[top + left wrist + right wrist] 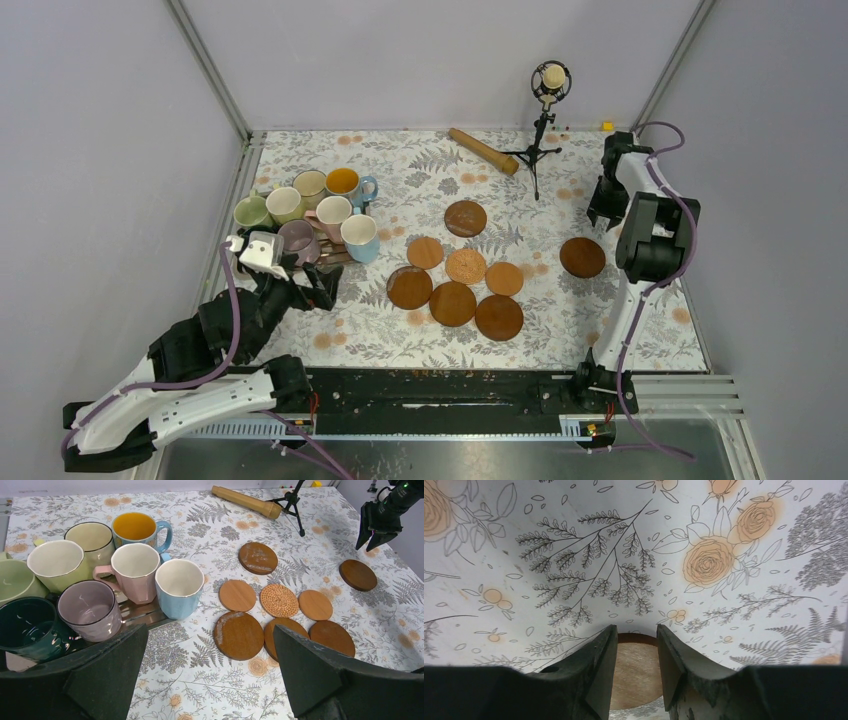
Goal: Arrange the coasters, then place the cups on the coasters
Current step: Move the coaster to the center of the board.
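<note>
**Mugs in one corner, coasters in the middle**

The big table [640, 330] has a cloth with leaves and orange flowers on it.

The left arm [190, 390] is held high over the near left side. Its left pincer [210, 630] has its fingers wide apart and holds nothing. It points at the mugs and coasters. The right arm [650, 240] stands up tall on the right. Its right pincer [635, 632] hangs in the air and points down. Its fingers are only a little apart, and nothing is between them.

At the back stands a small black stand [540, 140] with a round cream top. A wooden stick [483, 151] lies just beside its feet.

The eight mugs stand packed together at the far left, all the right way up. They are light green [251, 212], cream [285, 204], beige [310, 186], blue with yellow inside [345, 183], pink [333, 213], light blue [360, 236], mauve [298, 240] and dark green [25, 627].

Seven coasters [452, 303] lie flat in the middle of the table. They are close together and some touch. One of them is a woven one [466, 266]. The eighth, a dark coaster [582, 257], lies alone on the right, just in front of the right pincer. No mug is on a coaster yet.

A tiny yellow block [607, 126] sits at the far right edge.
</note>
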Available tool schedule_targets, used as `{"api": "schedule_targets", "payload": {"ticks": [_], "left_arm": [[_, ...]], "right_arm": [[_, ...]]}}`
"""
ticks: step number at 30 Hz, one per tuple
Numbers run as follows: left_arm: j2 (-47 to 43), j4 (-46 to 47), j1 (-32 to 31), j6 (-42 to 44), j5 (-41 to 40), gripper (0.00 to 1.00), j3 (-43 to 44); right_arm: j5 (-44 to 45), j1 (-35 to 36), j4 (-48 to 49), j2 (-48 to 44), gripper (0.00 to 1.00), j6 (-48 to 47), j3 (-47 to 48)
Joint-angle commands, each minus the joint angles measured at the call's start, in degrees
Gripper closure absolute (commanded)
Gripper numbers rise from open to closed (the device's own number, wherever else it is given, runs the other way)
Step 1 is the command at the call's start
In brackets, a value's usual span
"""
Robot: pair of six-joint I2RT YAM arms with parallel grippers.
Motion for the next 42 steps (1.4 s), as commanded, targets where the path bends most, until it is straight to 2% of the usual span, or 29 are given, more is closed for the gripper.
{"api": "schedule_targets", "payload": {"ticks": [1,9,17,22,27,31,36,39,42], "left_arm": [[0.45,3.13,0.20,1.03,1.04,0.01,-0.27],[-0.29,2.83,0.16,0.88,0.44,0.01,-0.14],[-1.04,3.20,0.18,0.99,1.13,0.01,-0.27],[-1.43,3.28,0.15,0.94,1.47,0.01,-0.35],[-1.54,3.35,0.18,0.96,1.67,0.01,-0.36],[-1.40,3.35,0.16,0.94,1.70,0.01,-0.36],[-1.30,3.45,0.19,0.94,1.78,0.01,-0.30],[-1.31,3.45,0.20,0.94,2.06,0.01,-0.27],[-1.35,3.43,0.20,0.86,2.07,0.01,-0.36]], "right_arm": [[4.94,1.99,-1.56,0.19,0.57,-5.31,0.51],[13.01,6.48,-3.01,0.46,0.56,-12.08,-0.56],[16.38,8.00,-3.80,0.41,0.53,-17.54,-2.83],[21.39,9.98,-5.33,0.94,0.53,-17.56,-4.75],[21.68,11.80,-9.17,1.15,0.51,-17.39,-4.17],[15.81,12.02,-12.15,-2.23,0.50,-13.27,-2.94],[2.67,11.81,-10.14,-11.84,0.44,-1.87,-7.01],[-9.62,10.67,-3.14,-15.48,0.41,5.83,-12.43],[-16.62,9.36,4.11,-15.89,0.39,12.74,-15.32]]}}
